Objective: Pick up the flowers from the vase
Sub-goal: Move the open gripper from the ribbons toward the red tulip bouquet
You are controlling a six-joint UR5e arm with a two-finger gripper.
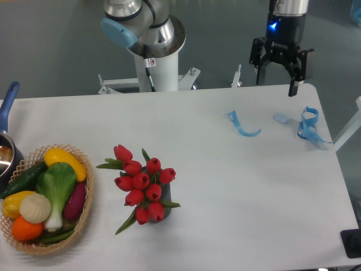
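The black two-finger gripper (pixel 277 84) hangs over the far right edge of the white table (pixel 225 186). Its two fingers point down and stand apart, with nothing between them. A small blue light glows on the arm just above it.

Near the gripper, three bits of light blue ribbon lie on the table: one curved strip (pixel 242 125), one tiny scrap (pixel 281 118) and one curly piece (pixel 309 125) by the right edge.

The bunch of red tulip buds with green leaves (pixel 142 183) is well apart from the gripper, toward the front left. I count about ten buds. They stand in one small dark grey vase (pixel 165 195), and they spread wider than it, so only a little of the vase shows.

Just left of the flowers sits one woven wicker basket (pixel 86 212) full of colourful toy vegetables. One pan with a blue handle (pixel 7 107) peeks in at the left edge. The robot's white base (pixel 158 62) stands behind the table. Nothing stands between the gripper and the flowers.
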